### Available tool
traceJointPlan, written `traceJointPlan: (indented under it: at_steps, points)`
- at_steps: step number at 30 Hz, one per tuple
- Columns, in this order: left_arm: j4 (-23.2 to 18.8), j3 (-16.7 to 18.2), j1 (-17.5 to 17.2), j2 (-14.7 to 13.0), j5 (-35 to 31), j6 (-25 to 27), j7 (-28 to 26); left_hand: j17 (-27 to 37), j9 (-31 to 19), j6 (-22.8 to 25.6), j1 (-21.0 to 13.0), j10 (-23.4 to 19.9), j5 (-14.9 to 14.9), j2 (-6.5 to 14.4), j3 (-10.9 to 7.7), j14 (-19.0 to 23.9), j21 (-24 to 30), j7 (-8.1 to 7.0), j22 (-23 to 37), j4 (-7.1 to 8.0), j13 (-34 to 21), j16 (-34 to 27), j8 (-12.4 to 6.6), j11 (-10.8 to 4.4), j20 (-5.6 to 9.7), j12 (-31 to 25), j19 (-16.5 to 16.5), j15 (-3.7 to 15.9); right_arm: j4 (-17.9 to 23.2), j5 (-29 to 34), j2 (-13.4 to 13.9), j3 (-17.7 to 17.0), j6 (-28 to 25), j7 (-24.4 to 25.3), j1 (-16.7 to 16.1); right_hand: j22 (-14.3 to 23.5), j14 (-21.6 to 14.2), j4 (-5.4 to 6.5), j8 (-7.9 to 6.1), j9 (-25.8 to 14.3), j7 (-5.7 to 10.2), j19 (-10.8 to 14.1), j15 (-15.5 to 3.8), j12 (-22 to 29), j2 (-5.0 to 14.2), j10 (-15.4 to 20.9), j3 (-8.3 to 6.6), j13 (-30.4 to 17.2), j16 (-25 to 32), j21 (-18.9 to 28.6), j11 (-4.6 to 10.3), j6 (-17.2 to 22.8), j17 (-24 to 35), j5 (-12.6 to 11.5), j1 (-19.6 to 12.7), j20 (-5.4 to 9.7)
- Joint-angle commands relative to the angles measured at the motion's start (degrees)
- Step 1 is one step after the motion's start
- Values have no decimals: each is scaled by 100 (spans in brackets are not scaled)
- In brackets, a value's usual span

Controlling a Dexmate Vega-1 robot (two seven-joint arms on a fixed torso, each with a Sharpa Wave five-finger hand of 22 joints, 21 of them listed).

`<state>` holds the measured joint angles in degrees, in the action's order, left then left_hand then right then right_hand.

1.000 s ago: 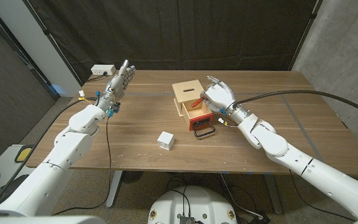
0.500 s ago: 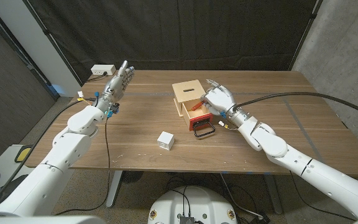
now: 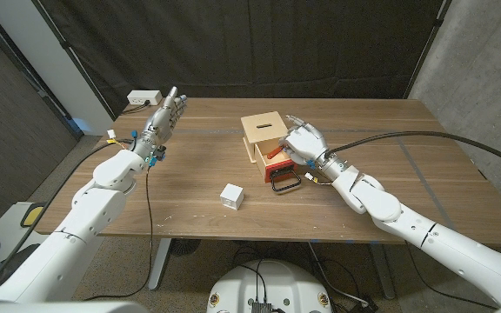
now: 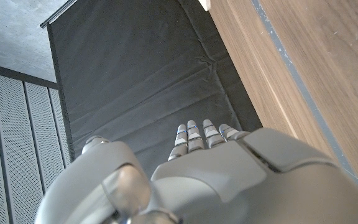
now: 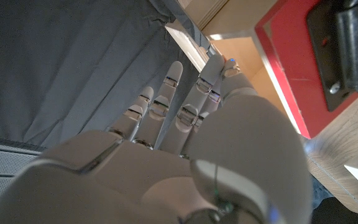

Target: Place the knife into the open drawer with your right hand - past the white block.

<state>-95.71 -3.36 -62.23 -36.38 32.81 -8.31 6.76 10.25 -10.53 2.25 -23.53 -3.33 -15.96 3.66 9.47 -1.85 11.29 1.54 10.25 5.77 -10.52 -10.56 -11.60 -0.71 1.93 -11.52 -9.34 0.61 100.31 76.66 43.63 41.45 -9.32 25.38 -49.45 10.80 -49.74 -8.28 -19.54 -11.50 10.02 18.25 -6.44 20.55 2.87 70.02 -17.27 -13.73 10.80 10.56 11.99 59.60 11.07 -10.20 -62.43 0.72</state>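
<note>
Presently the knife (image 3: 274, 152) (red-handled) is seen in the open drawer (image 3: 278, 168) of the small wooden box (image 3: 263, 128), directly under the fingers of the right robot hand (image 3: 303, 141); whether it is pinched cannot be told. Nearer the worktop's (image 3: 407, 156) front edge the white block (image 3: 231, 196) is set. The left robot hand (image 3: 165, 115) is held raised, fingers straight, holding nothing.

Right robot hand (image 3: 302, 141) seemingly lower.
</note>
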Motion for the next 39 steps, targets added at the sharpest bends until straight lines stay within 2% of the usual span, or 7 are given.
traceJointPlan:
  at_steps: [1,11,17,25,33,39]
  points:
    - [-15,21,-56,-5,10,10,-22,10,-25,26,-24,40,9,48,44,-42,21,-15,26,8,-25,-10,20,-2,73,-3,-232,4,-109,-53,-19,78,73,40,36,29,-2,43,-90,-50,250,-25,-545,-13,35,-29,-89,-26,42,8,3,466,23,-20,31,17]
    - [-26,-6,-21,-5,-12,31,-27,10,-25,25,-28,39,10,52,55,-37,23,-13,26,8,-25,-13,21,-2,67,-3,-233,2,-138,-85,5,101,112,71,52,32,-25,60,-79,-43,258,-29,-536,-39,38,-104,-104,-47,56,39,9,422,38,-20,71,19]
    - [-5,-33,11,8,-18,33,-19,10,-25,31,-30,36,10,54,60,-30,24,-12,26,8,-25,-15,19,-4,70,-5,-233,9,-82,-102,52,84,134,-16,50,39,65,88,85,-51,272,-71,-511,-235,32,-724,-213,-178,32,123,23,-130,73,-10,227,-36]
    - [9,-40,18,24,-13,36,-30,10,-25,22,-33,34,11,58,68,-31,24,-8,26,8,-25,-15,23,-9,69,-6,-237,3,-17,-168,95,47,215,-133,64,39,271,144,172,-108,284,-173,-515,-406,-104,-1198,-216,-229,-5,127,-4,-516,68,-60,509,-119]
    - [15,-27,-1,27,-3,18,-32,10,-25,26,-37,38,12,64,75,-30,24,-15,26,9,-25,-15,22,-7,62,-4,-240,11,1,-219,109,28,290,-169,61,40,329,178,170,-135,282,-219,-491,-424,-134,-1256,-203,-240,-7,118,-9,-563,71,-65,610,-161]
    - [15,-28,-4,20,0,17,-18,10,-25,28,-41,41,13,68,81,-35,26,-16,26,9,-25,-14,21,-9,54,-3,-241,8,64,-224,131,1,300,-200,35,40,426,215,213,-149,282,-256,-501,-485,-173,-1439,-201,-256,-9,121,-7,-711,77,-72,752,-195]
